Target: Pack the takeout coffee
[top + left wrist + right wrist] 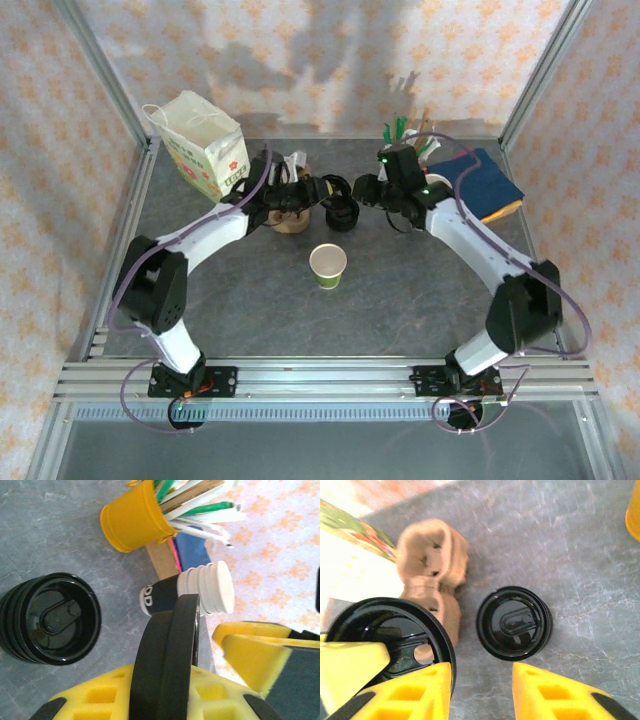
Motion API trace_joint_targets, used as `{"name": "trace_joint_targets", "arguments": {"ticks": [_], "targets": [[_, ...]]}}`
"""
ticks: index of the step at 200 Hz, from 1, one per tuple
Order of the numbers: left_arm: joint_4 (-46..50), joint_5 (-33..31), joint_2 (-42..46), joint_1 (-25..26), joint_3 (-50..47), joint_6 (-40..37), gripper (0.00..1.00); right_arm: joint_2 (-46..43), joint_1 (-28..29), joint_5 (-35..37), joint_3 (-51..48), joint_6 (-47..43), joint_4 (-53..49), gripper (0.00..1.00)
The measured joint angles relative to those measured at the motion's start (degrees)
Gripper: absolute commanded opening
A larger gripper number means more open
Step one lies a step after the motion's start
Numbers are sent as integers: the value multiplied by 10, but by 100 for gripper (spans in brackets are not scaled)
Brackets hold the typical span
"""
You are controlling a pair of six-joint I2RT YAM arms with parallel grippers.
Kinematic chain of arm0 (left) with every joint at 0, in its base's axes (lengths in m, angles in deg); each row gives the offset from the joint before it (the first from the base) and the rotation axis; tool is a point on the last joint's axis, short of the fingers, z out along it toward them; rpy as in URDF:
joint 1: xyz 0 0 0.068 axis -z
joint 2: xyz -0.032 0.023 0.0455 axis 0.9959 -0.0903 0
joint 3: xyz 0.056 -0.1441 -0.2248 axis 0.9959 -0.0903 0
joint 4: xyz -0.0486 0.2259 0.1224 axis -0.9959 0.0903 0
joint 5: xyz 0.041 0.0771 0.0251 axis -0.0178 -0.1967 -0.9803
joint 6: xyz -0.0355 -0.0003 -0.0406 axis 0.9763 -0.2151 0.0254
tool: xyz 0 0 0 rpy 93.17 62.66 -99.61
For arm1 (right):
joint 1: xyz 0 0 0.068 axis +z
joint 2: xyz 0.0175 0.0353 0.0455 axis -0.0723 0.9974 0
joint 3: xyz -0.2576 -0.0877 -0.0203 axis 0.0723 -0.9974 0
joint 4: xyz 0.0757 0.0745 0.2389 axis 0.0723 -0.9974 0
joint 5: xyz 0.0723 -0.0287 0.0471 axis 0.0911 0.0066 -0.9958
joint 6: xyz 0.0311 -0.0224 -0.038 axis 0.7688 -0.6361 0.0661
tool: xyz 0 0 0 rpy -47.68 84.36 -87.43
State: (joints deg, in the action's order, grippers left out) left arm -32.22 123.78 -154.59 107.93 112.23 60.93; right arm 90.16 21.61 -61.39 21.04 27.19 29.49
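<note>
Black lid [170,655] pinched edge-on in L gripper [207,661]; R gripper [482,690] spread, empty. Lidless cup [328,265] upright, base-side of both, ~midway.

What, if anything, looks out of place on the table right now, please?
The paper cup stands open in the middle of the table with no lid on it, while the left gripper pinches a black lid on edge. Nothing looks spilled.

site: robot lab test cell | evidence: aluminium frame [320,372], patterned backdrop walls [300,60], grey tabletop [400,290]
</note>
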Motion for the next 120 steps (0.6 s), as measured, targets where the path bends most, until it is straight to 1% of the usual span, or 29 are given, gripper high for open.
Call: {"name": "trace_joint_targets", "arguments": {"ticks": [16, 38, 53, 70, 89, 111, 120], "targets": [[2, 0, 38, 0, -11, -1, 17, -59, 0, 8, -26, -30, 27, 48], [21, 3, 82, 0, -12, -9, 21, -129, 0, 19, -64, -78, 78, 51], [44, 6, 104, 0, -12, -14, 21, -172, 0, 21, -99, -116, 127, 55], [80, 11, 123, 0, -12, -14, 21, -217, 0, 12, -145, -165, 181, 57], [139, 19, 138, 0, -1, -12, 21, -255, 0, -6, -182, -223, 222, 57], [192, 24, 157, -2, 13, 3, 21, -274, 8, -22, -194, -299, 246, 58], [204, 27, 168, -4, 15, 14, 21, -279, 16, -34, -196, -344, 250, 58]]}}
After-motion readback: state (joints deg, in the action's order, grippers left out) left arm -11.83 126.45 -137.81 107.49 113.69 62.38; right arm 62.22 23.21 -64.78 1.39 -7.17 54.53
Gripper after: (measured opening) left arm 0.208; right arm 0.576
